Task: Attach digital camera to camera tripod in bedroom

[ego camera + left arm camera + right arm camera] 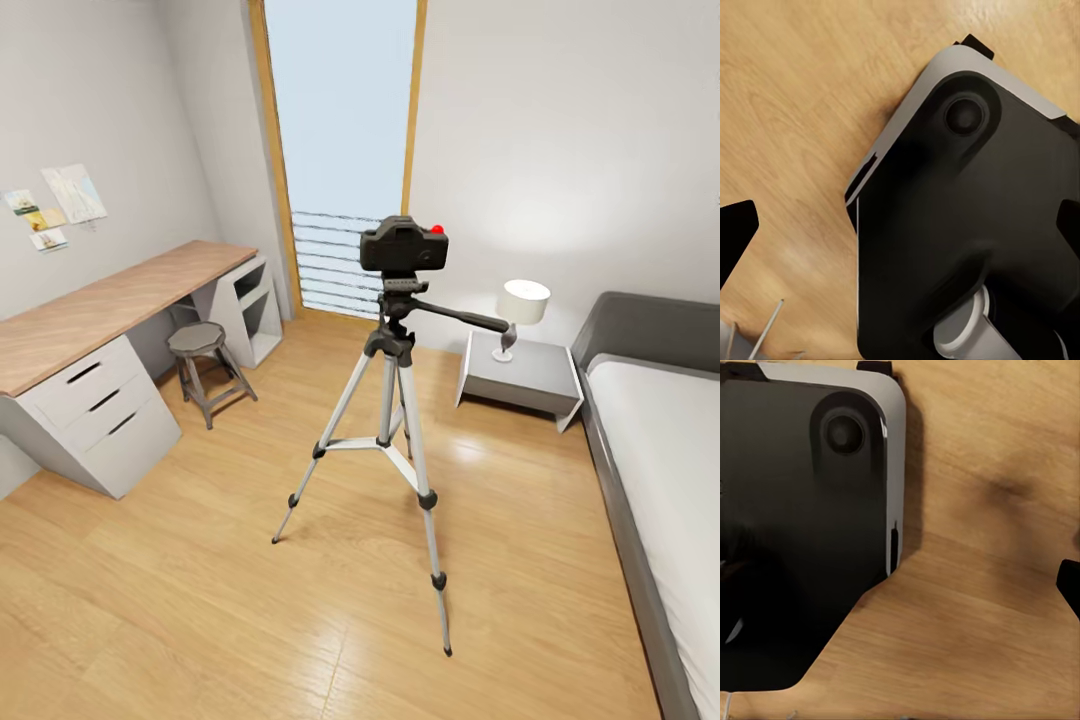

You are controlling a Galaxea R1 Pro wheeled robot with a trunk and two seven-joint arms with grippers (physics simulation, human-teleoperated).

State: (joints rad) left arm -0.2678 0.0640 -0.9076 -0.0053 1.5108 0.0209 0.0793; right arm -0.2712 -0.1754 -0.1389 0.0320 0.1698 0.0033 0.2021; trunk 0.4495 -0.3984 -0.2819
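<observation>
Three silver legs of the camera tripod [395, 440] stand spread on the wood floor [200, 600] mid-room, and the digital camera [403, 245] sits on its black head, red button up, pan handle pointing toward the nightstand [522, 378]. Beyond stand a stool [200, 345], the tabletop [110, 300] and the window [342, 130]. Both wrist views look down on the robot's dark base [967, 225]; whether either arm's jaws are released or clenched cannot be told.
</observation>
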